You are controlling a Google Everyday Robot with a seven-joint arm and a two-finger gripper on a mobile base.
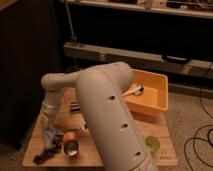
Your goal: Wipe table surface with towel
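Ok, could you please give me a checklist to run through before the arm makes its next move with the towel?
1. Gripper shut, low at the table's left end in the camera view: ok.
2. Towel right beneath the gripper: ok.
3. Towel actually gripped: cannot tell.
4. Table surface beside the towel free: not ok; an orange object and a metal cup stand close.
5. Near edge free: not ok; dark grapes lie there.
6. Tray away from the towel: ok.
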